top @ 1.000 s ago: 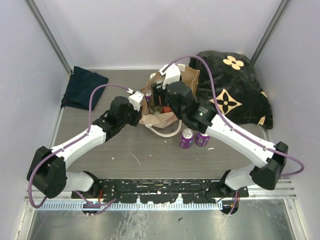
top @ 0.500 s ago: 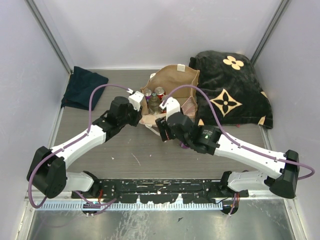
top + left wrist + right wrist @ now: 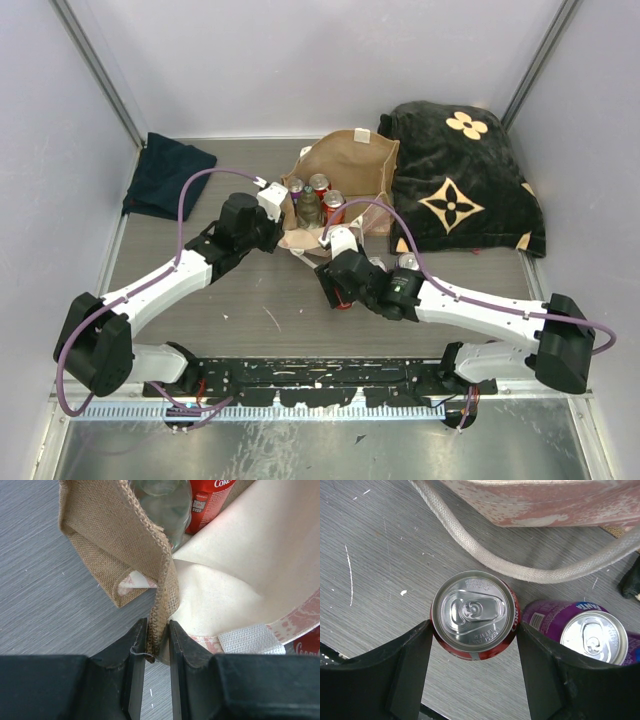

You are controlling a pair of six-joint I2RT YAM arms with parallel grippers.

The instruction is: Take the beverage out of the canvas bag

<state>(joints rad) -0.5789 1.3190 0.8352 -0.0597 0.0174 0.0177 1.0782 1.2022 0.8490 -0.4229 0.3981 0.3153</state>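
Right wrist: right gripper (image 3: pixel 474 630) clamps the upright red can (image 3: pixel 472 611), purple can (image 3: pixel 592 636) just right of it; left gripper (image 3: pixel 156 645) pinches the canvas bag (image 3: pixel 115 535) at its rim.

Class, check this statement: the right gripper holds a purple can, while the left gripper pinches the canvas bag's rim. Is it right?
Not quite. The right gripper holds the red Coke can; the purple can sits free beside it, as the right wrist view shows. The left gripper does pinch the canvas bag at its rim.
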